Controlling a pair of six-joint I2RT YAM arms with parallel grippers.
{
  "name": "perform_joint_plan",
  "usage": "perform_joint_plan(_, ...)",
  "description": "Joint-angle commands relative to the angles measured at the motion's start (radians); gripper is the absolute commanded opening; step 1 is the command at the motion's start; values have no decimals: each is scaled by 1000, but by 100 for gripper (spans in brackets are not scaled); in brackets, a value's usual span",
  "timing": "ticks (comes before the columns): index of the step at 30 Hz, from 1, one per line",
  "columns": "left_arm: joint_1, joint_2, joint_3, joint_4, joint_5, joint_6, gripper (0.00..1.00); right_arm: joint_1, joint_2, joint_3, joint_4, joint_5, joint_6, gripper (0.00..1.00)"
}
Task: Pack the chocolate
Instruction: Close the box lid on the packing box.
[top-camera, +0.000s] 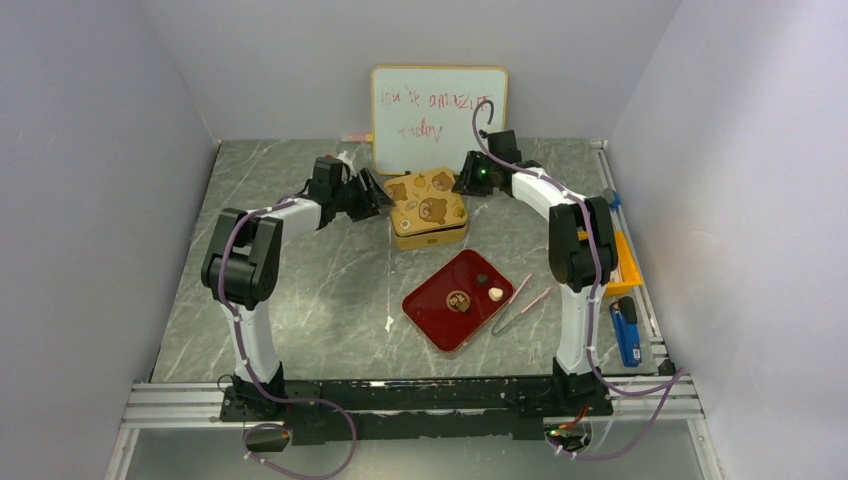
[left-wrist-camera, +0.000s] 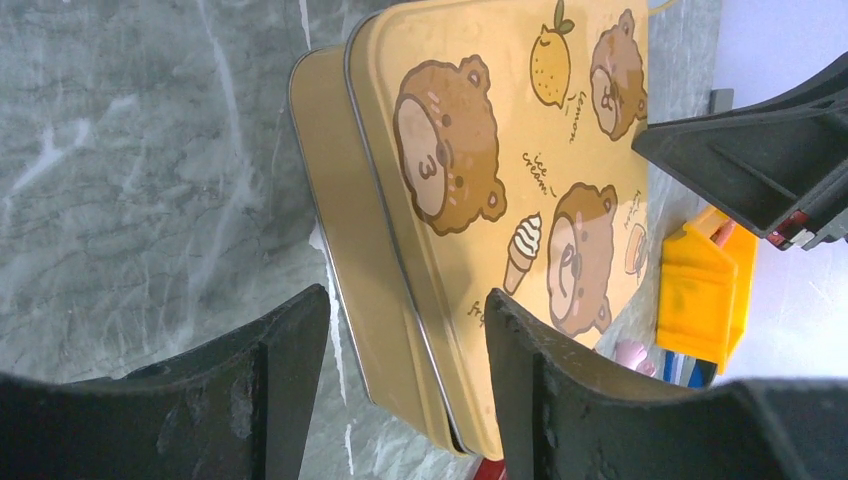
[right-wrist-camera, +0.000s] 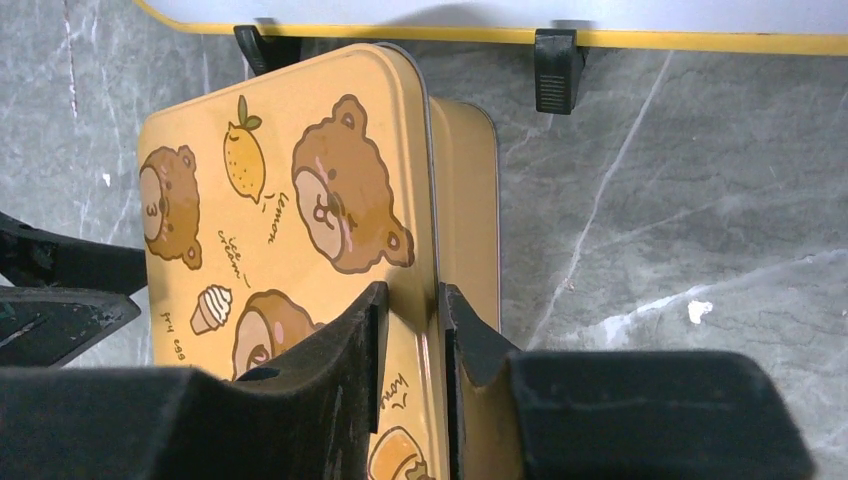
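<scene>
From the top camera I see the chocolate (top-camera: 458, 300) as three small pieces lying on the red tray (top-camera: 440, 328) in the middle of the desk (top-camera: 300, 300), with the pink tweezers (top-camera: 522, 300) just beside the tray on its right. None of the pieces is in the yellow tin (top-camera: 428, 208), which stands further back in front of the whiteboard (top-camera: 438, 115). The left tool (top-camera: 378, 197) is at the left side of the tin and the right tool (top-camera: 462, 185) at its right side. In the left wrist view the left tool (left-wrist-camera: 405, 305) is spread wide. Its fingers stand on either side of the tin's left edge, where the bear lid (left-wrist-camera: 450, 150) sits a little shifted over the base (left-wrist-camera: 335, 200), and I cannot see either finger pressing on it. In the right wrist view the right tool (right-wrist-camera: 413, 300) is drawn nearly together, with the rim of the lid between its fingers, so I judge it is pinching the lid. I believe the step in hand is opening the tin, before any packing. For the next move I would need the left tool to close on the base and hold it down, while the right tool lifts the lid straight up without dragging the tin along.
</scene>
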Motion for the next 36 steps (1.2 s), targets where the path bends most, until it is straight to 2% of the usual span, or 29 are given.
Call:
perform_joint_plan(1, -3, 13, 39, 35, 25, -9, 63, -1, -45, -30, 27, 3, -12, 25)
perform_joint_plan(36, -24, -19, 13, 25, 45, 2, 62, 39, -176, -140, 29, 41, -2, 23)
